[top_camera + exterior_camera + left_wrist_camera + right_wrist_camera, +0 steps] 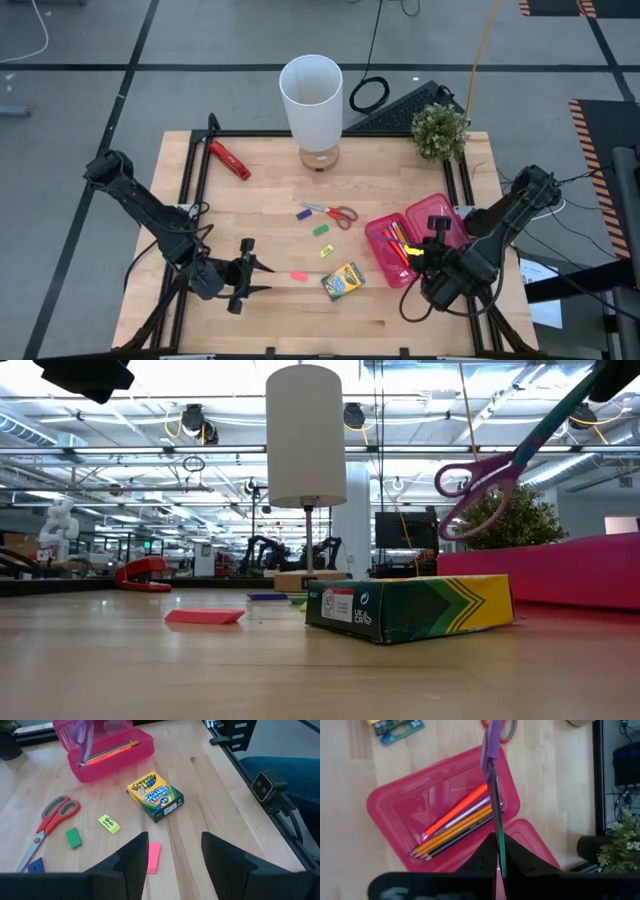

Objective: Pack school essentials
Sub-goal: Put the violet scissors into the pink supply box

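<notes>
The pink case (385, 240) lies open at the table's right with pencils (455, 832) and an orange marker (457, 812) inside. Above it my right gripper (501, 852) is shut on purple-handled scissors (490, 475). On the wood lie a yellow-green crayon box (343, 282), red-handled scissors (332, 213), and blue (305, 213), green (321, 230), yellow (327, 250) and pink (298, 275) erasers. My left gripper (172, 862) stands part open, well above the table, at the near left, with the pink eraser (153, 857) just ahead of its fingers and untouched. My right gripper pinches the scissors' closed blades (497, 837) near their tip between its two fingers, which lie along the blades. The scissors are lifted clear above the open case. They slant down away from the fingers, with the purple handles (492, 742) at the low end.
A white lamp (312, 100) on a wooden base stands at the far middle, with a potted plant (438, 130) at the far right. A red-and-black hand tool (228, 160) lies at the far left. A black frame (190, 180) rims the table. The pink eraser lies between my left gripper and the crayon box.
</notes>
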{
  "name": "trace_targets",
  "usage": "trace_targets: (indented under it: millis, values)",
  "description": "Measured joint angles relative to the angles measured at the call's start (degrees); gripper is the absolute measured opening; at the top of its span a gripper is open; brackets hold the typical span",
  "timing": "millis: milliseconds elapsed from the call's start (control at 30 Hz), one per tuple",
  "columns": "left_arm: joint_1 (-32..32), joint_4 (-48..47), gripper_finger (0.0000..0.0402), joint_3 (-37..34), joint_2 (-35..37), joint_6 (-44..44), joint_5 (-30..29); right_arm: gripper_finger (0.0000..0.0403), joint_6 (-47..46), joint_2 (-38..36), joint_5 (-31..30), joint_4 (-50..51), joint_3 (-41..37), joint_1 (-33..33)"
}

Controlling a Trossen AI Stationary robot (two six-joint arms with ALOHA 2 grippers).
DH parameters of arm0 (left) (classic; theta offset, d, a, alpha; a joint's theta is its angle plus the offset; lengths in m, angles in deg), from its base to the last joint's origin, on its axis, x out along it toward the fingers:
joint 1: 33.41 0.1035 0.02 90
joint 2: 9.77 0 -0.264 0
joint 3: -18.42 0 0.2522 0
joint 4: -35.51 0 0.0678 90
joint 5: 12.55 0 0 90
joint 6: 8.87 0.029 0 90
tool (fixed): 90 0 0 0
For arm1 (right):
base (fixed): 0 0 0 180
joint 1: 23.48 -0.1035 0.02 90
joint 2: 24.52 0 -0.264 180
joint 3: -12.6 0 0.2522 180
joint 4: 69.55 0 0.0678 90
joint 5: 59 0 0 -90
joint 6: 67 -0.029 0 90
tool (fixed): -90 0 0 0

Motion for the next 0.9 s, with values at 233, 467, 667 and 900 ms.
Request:
trace_targets:
  millis: [233, 467, 667, 900]
  values:
    - [0.0, 0.0, 0.0186, 0.0, 0.0, 0.1, 0.0, 0.0, -1.8, 0.0, 0.1, -0.1, -2.0, 0.4]
    - [0.0, 0.0, 0.0186, 0.0, 0.0, 0.1, 0.0, 0.0, -2.0, 0.0, 0.2, 0.0, -5.0, 2.3]
    - [0.0, 0.0, 0.0186, 0.0, 0.0, 0.1, 0.1, 0.0, -0.5, 0.0, 0.1, 0.0, -9.1, 3.0]
    - [0.0, 0.0, 0.0186, 0.0, 0.0, 0.1, 0.1, 0.0, -0.8, 0.0, 0.4, 0.0, -11.2, 3.0]
